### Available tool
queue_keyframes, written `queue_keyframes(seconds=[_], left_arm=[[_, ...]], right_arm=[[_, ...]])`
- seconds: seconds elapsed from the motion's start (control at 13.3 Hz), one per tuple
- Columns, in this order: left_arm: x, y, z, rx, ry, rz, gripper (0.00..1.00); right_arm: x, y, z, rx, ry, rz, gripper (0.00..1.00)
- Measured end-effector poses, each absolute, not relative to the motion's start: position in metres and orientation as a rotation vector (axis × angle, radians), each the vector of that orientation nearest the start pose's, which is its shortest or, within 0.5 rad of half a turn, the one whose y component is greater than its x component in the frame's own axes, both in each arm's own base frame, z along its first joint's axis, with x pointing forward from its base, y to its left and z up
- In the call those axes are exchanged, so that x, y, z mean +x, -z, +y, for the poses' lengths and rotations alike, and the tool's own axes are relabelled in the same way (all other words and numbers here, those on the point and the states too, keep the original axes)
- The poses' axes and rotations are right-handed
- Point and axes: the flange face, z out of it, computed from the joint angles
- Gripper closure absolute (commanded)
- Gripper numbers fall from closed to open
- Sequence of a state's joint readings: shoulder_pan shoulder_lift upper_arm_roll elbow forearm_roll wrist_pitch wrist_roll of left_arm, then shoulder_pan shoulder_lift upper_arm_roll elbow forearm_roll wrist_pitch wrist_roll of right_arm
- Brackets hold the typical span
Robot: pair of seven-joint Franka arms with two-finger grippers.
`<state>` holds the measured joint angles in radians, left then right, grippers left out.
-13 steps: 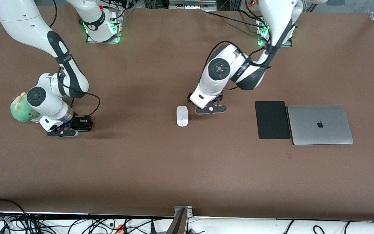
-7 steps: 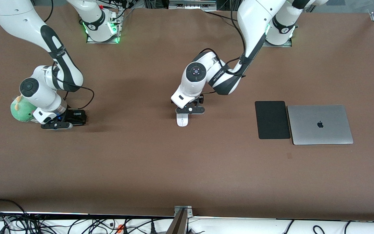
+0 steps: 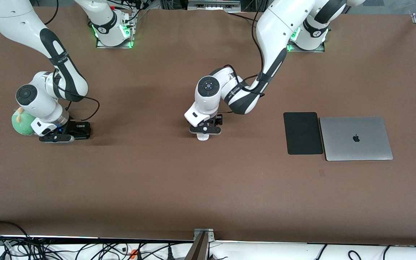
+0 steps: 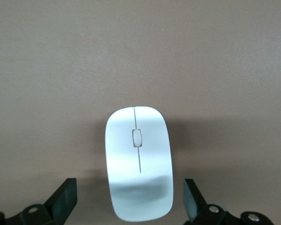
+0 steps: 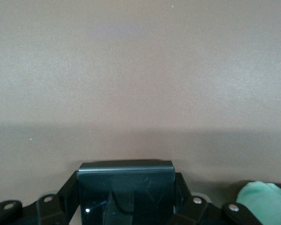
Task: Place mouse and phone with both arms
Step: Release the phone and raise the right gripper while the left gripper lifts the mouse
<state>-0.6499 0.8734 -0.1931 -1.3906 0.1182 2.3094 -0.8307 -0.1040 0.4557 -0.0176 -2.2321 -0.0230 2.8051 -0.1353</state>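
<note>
Brown matte table point(image 3: 208, 187) fills the frame. At centre, the glossy white oval mouse point(image 4: 139, 161) lies flat between the spread fingers of the left gripper point(image 3: 203, 130). At centre left, the right gripper point(image 3: 61, 136) clamps the black slab phone point(image 5: 125, 187), beside a green plush toy point(image 3: 22, 122). At right, a black mouse pad point(image 3: 302, 133) touches a grey laptop point(image 3: 356, 138).

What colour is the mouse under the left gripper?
White, with a thin dark centre line; the mouse shows best in the left wrist view.
</note>
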Motion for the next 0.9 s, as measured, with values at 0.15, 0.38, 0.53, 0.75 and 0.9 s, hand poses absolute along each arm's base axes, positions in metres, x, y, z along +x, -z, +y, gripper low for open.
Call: queue_keyframes(seconds=[0.15,0.38,0.53,0.75,0.9], left_arm=[[0.511,-0.191,-0.534,-3.228,0.0,0.039,0.0],[0.506,-0.188,-0.539,-3.227,-0.003,0.054,0.0],[0.507,-0.187,-0.538,-3.225,-0.002,0.052,0.0],[0.508,-0.184,-0.538,-3.232,0.009,0.049,0.0],[0.508,-0.182,-0.538,-3.235,0.01,0.048,0.0]], right_arm=[[0.551,-0.174,-0.066,-3.167,0.184,-0.059,0.0],[0.551,-0.174,-0.065,-3.166,0.188,-0.065,0.0],[0.554,-0.178,-0.062,-3.163,0.2,-0.073,0.0],[0.568,-0.196,-0.059,-3.16,0.177,-0.083,0.0],[0.584,-0.223,-0.058,-3.158,0.125,-0.088,0.0]])
